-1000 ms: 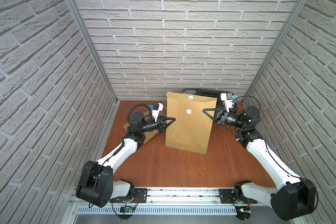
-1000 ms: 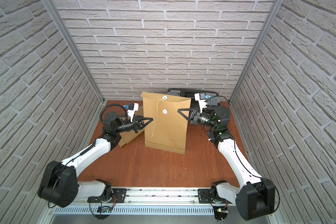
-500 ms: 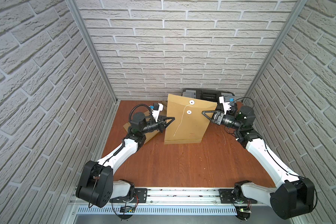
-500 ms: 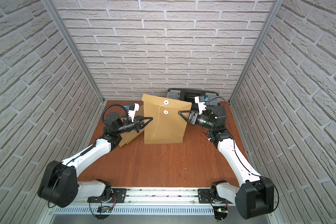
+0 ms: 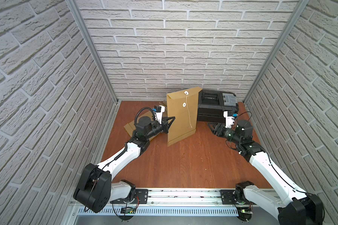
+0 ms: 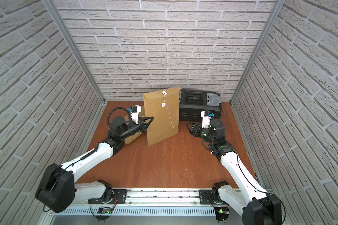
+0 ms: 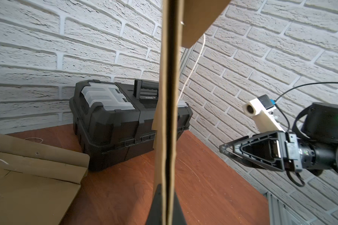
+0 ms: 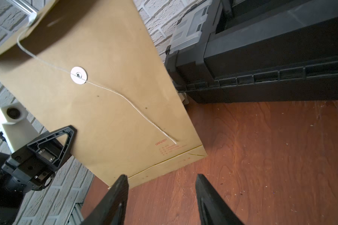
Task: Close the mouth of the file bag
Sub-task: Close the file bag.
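Item 1, far left: flat brown paper envelopes (image 5: 132,127), lying loose on the reddish wood worktop (image 5: 183,165), partly under the left arm.

Item 2: left hand (image 5: 172,118), fingers together and clamped on the left edge of the file bag, roughly halfway up its height (the left wrist view looks straight along that pinched edge).

Item 3, centre: tall brown kraft-paper file bag (image 5: 180,120), held upright and slightly tilted, in front of the back wall. Whether its lower edge touches the worktop cannot be told. The top flap (image 5: 185,92) leans forward over the mouth without lying flat. One white disc sits on the flap and a second white disc (image 5: 184,104) on the body. A thin white string (image 5: 189,116) runs from the upper disc past the lower one and hangs loose down the face, unwound. Contents not visible.

Item 4: black plastic toolbox (image 5: 211,112) with a carry handle and grey lid compartments (image 5: 229,98), against the back wall just beside the bag; lid down, contents hidden.

Item 5, right: right hand (image 5: 211,125), fingers apart, well above the worktop and clear of the bag, gripping nothing.
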Robot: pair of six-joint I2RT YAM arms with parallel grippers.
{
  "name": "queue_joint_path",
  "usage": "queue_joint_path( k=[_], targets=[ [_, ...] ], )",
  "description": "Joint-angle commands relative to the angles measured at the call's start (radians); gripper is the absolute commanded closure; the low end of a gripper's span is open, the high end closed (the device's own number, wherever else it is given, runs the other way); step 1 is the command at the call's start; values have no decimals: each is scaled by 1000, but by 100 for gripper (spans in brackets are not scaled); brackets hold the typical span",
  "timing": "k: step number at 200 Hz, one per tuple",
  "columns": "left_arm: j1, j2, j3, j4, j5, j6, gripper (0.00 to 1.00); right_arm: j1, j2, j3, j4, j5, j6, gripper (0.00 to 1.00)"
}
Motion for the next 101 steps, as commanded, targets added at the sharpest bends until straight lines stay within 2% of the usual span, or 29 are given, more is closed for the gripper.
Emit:
queue_joint_path(
  k=[1, 36, 68, 101],
  targets=[
    [-32, -38, 60, -13, -97, 60, 100, 90, -21, -75, 249, 93, -15, 44],
    [-73, -57, 110, -103, -129, 123, 100, 254, 27, -138, 481, 240, -186, 48],
    [-117, -58, 148, -157, -134, 165, 100, 307, 123, -92, 587, 268, -248, 50],
    [-165, -54, 174, -203, -150, 222, 100, 347, 171, -19, 622, 360, -311, 48]
  ],
)
